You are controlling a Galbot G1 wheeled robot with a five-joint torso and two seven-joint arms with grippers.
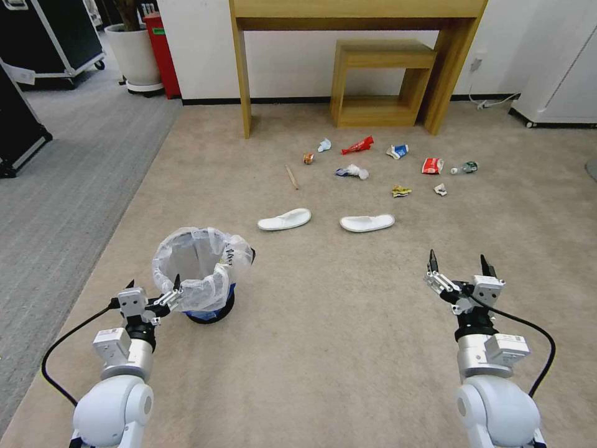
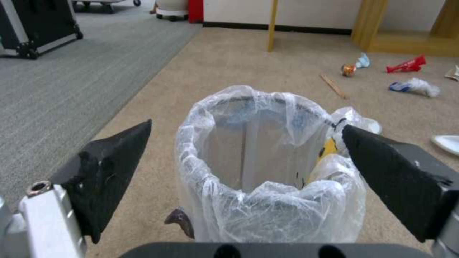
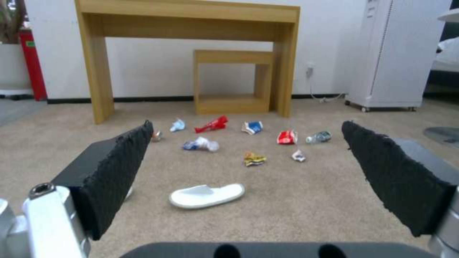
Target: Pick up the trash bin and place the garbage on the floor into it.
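Note:
The trash bin, blue with a crumpled clear liner, stands upright on the beige floor. My left gripper is open just short of its near rim. In the left wrist view the bin fills the gap ahead of the open left gripper. I cannot tell whether a finger touches the liner. My right gripper hovers open over bare carpet. Garbage lies beyond: two white slippers, a red wrapper, a bottle, a yellow wrapper and a stick.
A wooden desk with a wooden cube stool under it stands against the far wall. Grey carpet, black cases and a planter are on the left. A white cabinet stands far right.

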